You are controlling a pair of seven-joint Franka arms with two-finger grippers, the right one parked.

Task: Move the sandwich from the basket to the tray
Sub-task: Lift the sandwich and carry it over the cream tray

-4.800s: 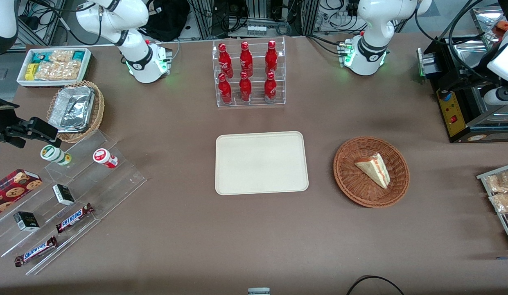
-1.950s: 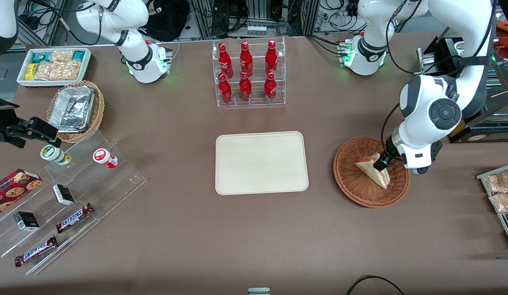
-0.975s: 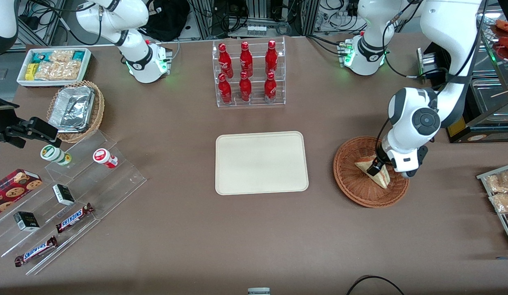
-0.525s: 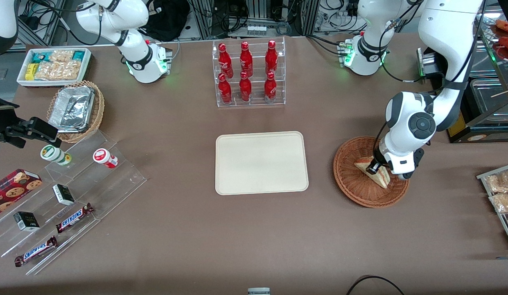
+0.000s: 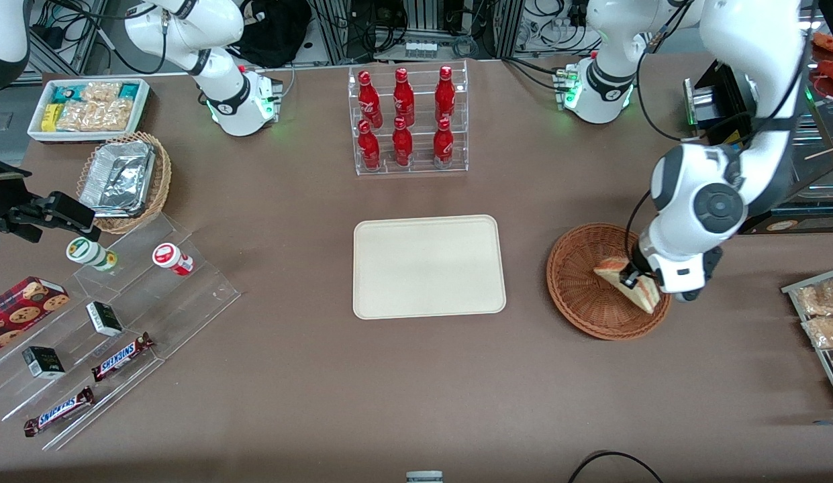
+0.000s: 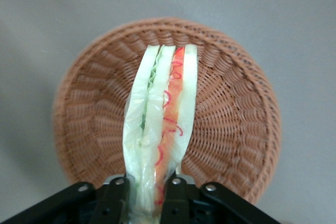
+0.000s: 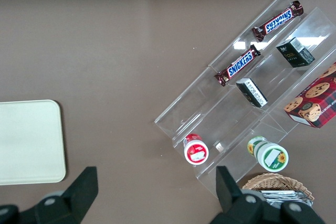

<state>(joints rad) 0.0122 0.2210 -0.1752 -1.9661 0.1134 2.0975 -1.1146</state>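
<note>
The sandwich [image 5: 621,276], a pale bread wedge with red and green filling in clear wrap, is held in my left gripper [image 5: 636,280] above the reddish-brown wicker basket [image 5: 577,295]. In the left wrist view the sandwich [image 6: 160,124] hangs edge-on between my black fingers [image 6: 116,198], which are shut on its thick end, with the basket [image 6: 231,108] below it. The gripper's point in that view [image 6: 147,195] lies between the two fingers. The cream-beige tray [image 5: 428,265] lies bare at the table's middle, beside the basket toward the parked arm's end; its corner shows in the right wrist view [image 7: 29,140].
A clear rack of red bottles [image 5: 406,121] stands farther from the front camera than the tray. A black machine [image 5: 758,168] sits at the working arm's end. Snack packets on a rack [image 5: 822,322] lie near the basket. Clear stepped shelves [image 5: 114,322] with snacks lie toward the parked arm's end.
My gripper came down onto the sandwich in the basket and shut on it. Since half a second ago it has lifted the sandwich and shifted slightly toward the working arm's end.
</note>
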